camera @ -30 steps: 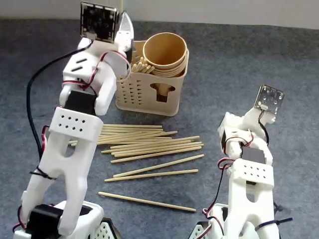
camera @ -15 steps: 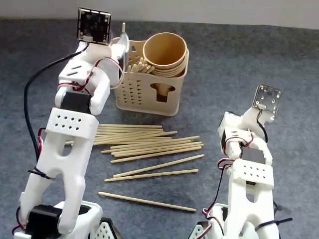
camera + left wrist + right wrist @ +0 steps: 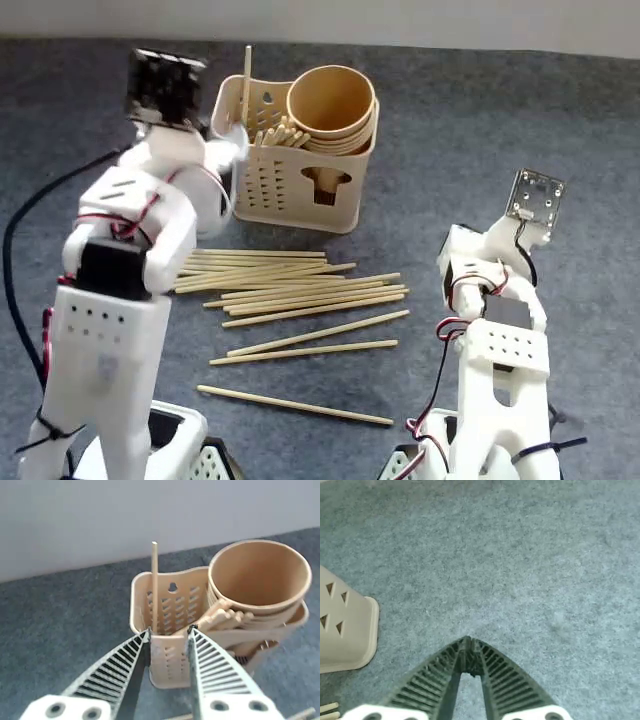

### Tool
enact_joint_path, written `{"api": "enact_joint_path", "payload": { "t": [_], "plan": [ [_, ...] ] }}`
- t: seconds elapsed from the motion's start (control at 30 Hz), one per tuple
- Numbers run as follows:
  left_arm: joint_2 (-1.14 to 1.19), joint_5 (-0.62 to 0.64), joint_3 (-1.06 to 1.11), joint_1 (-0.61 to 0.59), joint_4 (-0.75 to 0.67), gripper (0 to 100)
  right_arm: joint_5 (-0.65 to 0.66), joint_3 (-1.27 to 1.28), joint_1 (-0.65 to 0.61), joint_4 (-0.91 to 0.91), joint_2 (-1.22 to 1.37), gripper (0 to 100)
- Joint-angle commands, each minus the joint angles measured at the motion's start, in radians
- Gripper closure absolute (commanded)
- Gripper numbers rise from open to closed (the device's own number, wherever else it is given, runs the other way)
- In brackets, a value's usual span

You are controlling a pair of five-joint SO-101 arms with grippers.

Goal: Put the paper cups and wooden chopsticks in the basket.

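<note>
A beige slotted basket (image 3: 300, 185) stands at the back of the grey carpet. Stacked paper cups (image 3: 331, 102) fill its right part, and several wooden chopsticks (image 3: 281, 134) lie in its left part. One chopstick (image 3: 247, 82) stands upright in the left corner. My left gripper (image 3: 169, 630) is open with nothing in it, just in front of the basket (image 3: 172, 665) and its upright chopstick (image 3: 154, 585). Several loose chopsticks (image 3: 290, 285) lie on the carpet in front. My right gripper (image 3: 468, 641) is shut and empty over bare carpet to the right of the basket (image 3: 345, 630).
The left arm (image 3: 125, 260) stands over the left ends of the loose chopsticks. The right arm (image 3: 497, 310) rises at the right front. One lone chopstick (image 3: 295, 404) lies nearest the arm bases. A pale wall runs behind the carpet.
My left gripper has drawn back from above the basket toward the near left, leaving a chopstick standing upright in the basket's corner. The right arm has kept still.
</note>
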Motion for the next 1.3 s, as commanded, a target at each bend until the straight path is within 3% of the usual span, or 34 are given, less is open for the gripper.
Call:
{"api": "enact_joint_path", "payload": {
  "t": [0.0, 0.13, 0.23, 0.43, 0.67, 0.77, 1.27],
  "plan": [
    [-0.079, 0.003, -0.054, 0.116, 0.152, 87, 0.014, -0.008, 0.008, -0.025, -0.013, 98.8],
    [-0.142, 0.003, -0.031, 0.202, 0.275, 87, 0.014, 0.025, 0.008, -0.028, -0.022, 98.9],
    [-0.214, 0.0, 0.033, 0.285, 0.285, 87, 0.014, 0.027, 0.008, -0.028, -0.022, 98.9],
    [-0.357, -0.167, 0.186, 0.504, 0.293, 87, 0.014, 0.027, 0.008, -0.028, -0.022, 98.9],
    [-0.395, -0.169, 0.302, 0.545, 0.293, 86, 0.014, 0.027, 0.008, -0.028, -0.022, 98.9],
    [-0.395, -0.233, 0.358, 0.558, 0.293, 86, 0.014, 0.027, 0.008, -0.028, -0.022, 98.9],
    [-0.395, -0.282, 0.662, 0.868, 0.321, 79, 0.014, 0.027, 0.008, -0.028, -0.022, 98.9]
  ]
}}
